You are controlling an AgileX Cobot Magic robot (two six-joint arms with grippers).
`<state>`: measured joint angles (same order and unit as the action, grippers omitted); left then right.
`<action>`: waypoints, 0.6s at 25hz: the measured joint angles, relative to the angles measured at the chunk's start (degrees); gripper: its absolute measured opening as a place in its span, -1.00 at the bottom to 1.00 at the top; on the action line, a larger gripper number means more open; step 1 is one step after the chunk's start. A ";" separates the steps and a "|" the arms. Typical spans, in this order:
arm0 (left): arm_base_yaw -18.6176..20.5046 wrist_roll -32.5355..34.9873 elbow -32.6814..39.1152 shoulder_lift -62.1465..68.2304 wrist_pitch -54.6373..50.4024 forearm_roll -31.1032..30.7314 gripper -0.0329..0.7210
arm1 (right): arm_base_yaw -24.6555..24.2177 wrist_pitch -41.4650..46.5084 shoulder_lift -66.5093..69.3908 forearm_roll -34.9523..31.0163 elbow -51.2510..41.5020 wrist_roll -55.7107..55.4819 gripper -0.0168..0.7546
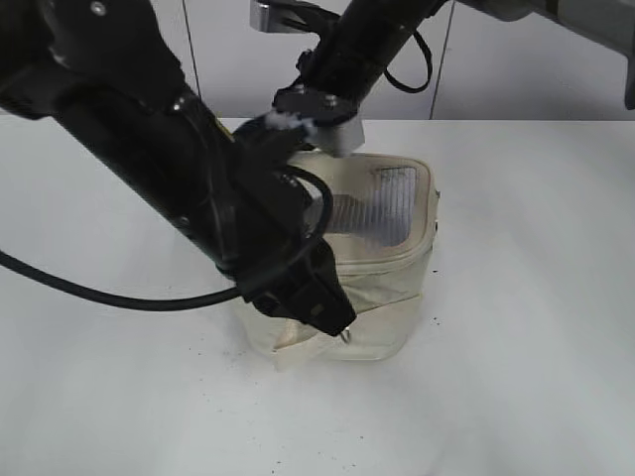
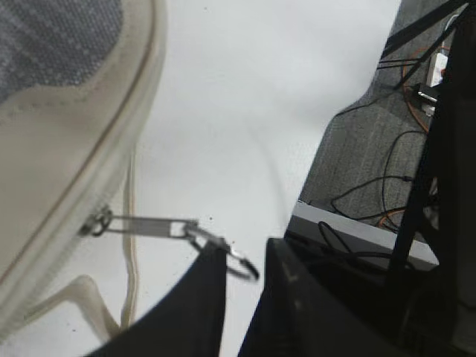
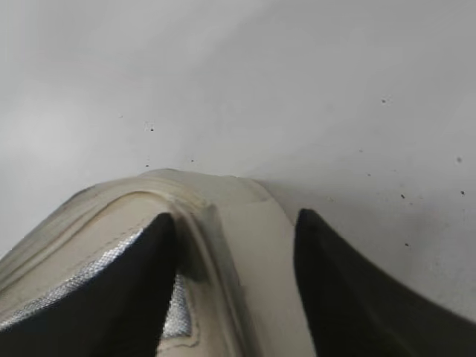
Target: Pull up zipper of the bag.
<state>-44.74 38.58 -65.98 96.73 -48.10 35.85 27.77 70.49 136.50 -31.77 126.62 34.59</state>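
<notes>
The cream bag (image 1: 397, 278) stands in the middle of the table, grey ribbed window on top. Its zipper runs along the lid rim (image 1: 409, 256). In the left wrist view a silver pull (image 2: 149, 223) sticks straight out from the rim of the bag (image 2: 59, 163). Its ring (image 2: 242, 260) lies at my left gripper's (image 2: 247, 247) fingertips. The fingers are a little apart, and a gap shows beside the ring. That gripper (image 1: 332, 319) is at the middle of the bag's front. My right gripper (image 1: 298, 124) straddles the far left corner, open around the bag's rim (image 3: 245, 223).
The bag stands on a white table (image 1: 536, 347). My left arm lies across the bag's left side and hides it. Beyond the table edge in the left wrist view are grey floor with cables (image 2: 372, 149) and a dark frame post (image 2: 446, 149).
</notes>
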 joint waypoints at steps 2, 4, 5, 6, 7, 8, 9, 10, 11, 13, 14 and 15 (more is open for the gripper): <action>-0.06 -1.45 0.00 -1.95 0.00 -1.88 -0.24 | -0.26 -0.21 0.00 0.73 0.00 -2.29 0.17; -0.06 -2.25 0.00 -3.65 0.71 -4.52 -0.05 | -0.34 -0.31 -0.18 2.02 0.00 -4.91 0.33; -0.06 -3.05 0.00 -4.80 1.60 -6.17 0.02 | -0.34 -0.31 -0.57 3.22 0.00 -5.90 0.38; -0.06 -4.46 0.00 -6.05 2.60 -7.83 0.05 | -0.34 -0.31 -1.14 4.61 0.00 -6.85 0.40; -0.06 -5.86 0.00 -7.38 4.13 -10.34 0.07 | -0.34 -0.31 -1.74 6.17 0.00 -7.76 0.41; -0.06 -6.91 0.00 -8.65 6.10 -12.49 0.09 | -0.41 -0.31 -2.63 7.69 0.00 -8.37 0.42; -0.06 -7.42 0.00 -9.63 7.57 -14.15 0.09 | -0.52 -0.36 -3.60 9.44 0.00 -9.02 0.42; -0.06 -7.64 0.00 -10.59 9.03 -15.50 0.10 | -0.78 -0.36 -4.58 11.00 0.00 -9.58 0.42; 0.10 -7.86 0.00 -11.30 10.99 -16.86 0.10 | -1.06 -0.36 -5.37 11.96 0.00 -10.16 0.42; 1.15 -7.92 -0.19 -11.60 12.99 -17.72 0.11 | -2.02 -0.38 -7.13 13.79 0.00 -12.06 0.42; 2.06 -7.97 -0.17 -11.51 14.01 -17.85 0.11 | -2.71 -0.38 -7.87 14.38 0.00 -13.35 0.42; 3.20 -8.08 -0.17 -11.40 15.41 -18.06 0.11 | -3.39 -0.38 -8.74 14.82 -0.18 -14.29 0.42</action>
<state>-41.54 30.50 -66.15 85.33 -32.68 17.79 24.38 70.11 127.76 -16.95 126.44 20.31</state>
